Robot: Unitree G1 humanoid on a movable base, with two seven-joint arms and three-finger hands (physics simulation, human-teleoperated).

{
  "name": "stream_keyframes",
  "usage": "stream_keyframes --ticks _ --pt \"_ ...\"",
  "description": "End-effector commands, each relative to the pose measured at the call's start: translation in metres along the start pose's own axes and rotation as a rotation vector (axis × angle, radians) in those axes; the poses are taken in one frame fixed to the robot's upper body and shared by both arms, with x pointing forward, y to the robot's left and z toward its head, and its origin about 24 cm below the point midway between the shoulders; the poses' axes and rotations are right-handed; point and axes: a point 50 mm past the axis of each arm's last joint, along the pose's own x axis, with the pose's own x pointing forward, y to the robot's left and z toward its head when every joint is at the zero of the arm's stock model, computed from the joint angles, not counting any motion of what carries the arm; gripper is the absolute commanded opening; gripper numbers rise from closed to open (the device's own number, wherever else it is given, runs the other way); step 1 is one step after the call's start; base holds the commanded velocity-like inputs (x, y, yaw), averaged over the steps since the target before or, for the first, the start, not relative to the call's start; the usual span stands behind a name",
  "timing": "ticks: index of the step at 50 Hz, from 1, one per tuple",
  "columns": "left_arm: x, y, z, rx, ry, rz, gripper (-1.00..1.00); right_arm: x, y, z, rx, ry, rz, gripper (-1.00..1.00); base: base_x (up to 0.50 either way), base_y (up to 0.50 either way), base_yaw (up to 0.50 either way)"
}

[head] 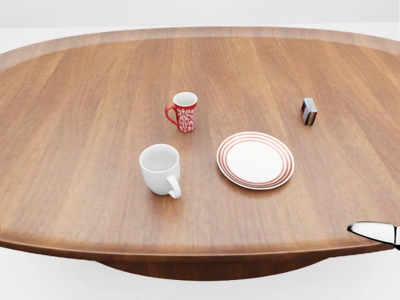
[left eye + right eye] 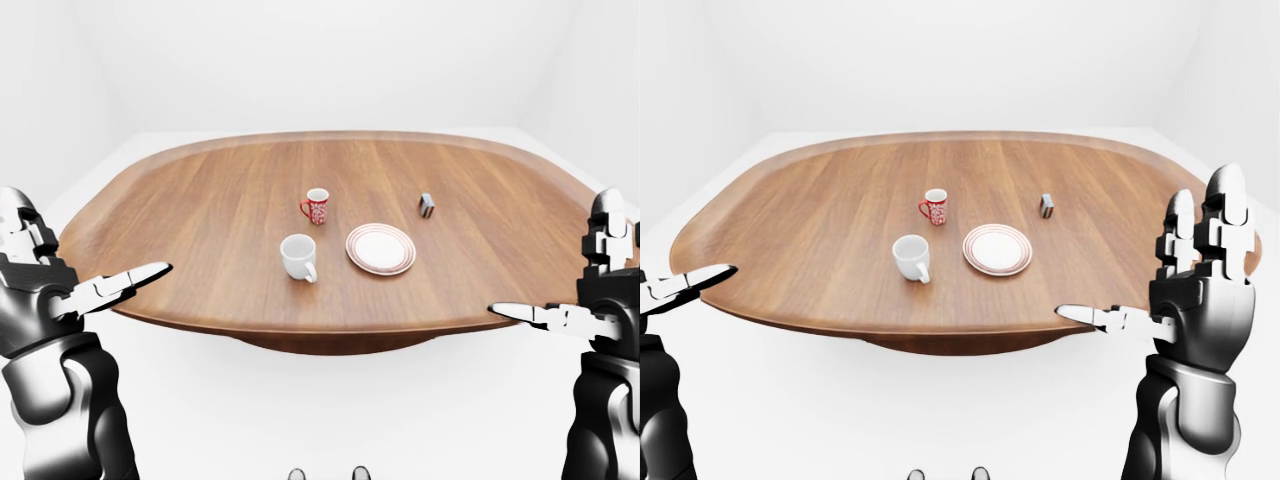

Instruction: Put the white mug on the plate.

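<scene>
The white mug [image 1: 160, 169] stands upright on the wooden table [image 1: 75, 125], its handle turned toward the bottom of the head view. The white plate with red rings [image 1: 255, 160] lies just to the mug's right, with a small gap between them. Both hands hover off the table's near edge, far from the mug. My left hand [image 2: 130, 282] is open at the left of the left-eye view, one finger stretched toward the table. My right hand [image 2: 1150, 270] is open at the right, fingers upright and one pointing left. Only its fingertip [image 1: 375, 232] enters the head view.
A red patterned mug [image 1: 183, 111] stands above the white mug in the head view. A small dark box [image 1: 308, 111] sits upright to the upper right of the plate. The table is a large oval on a central base, with white floor around it.
</scene>
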Motion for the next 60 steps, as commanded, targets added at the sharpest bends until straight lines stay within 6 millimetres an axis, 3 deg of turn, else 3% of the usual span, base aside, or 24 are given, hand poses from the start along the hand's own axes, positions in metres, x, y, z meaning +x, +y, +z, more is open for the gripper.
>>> stream_keyframes --ticks 1,32,60 --pt "-0.0004 -0.0001 -0.0016 0.002 0.007 0.0 1.0 -0.0004 0.0004 -0.0024 0.0 0.011 0.006 1.0 0.33 0.0 0.0" --pt "-0.0009 -0.0019 -0.0026 0.002 0.011 -0.006 1.0 -0.0001 0.0006 -0.0022 -0.004 0.01 0.007 1.0 0.33 0.0 0.0" --pt "-0.0023 -0.0032 -0.0063 0.005 0.027 -0.009 1.0 -0.0014 0.0012 -0.0095 -0.007 0.044 0.011 1.0 0.01 0.24 0.0"
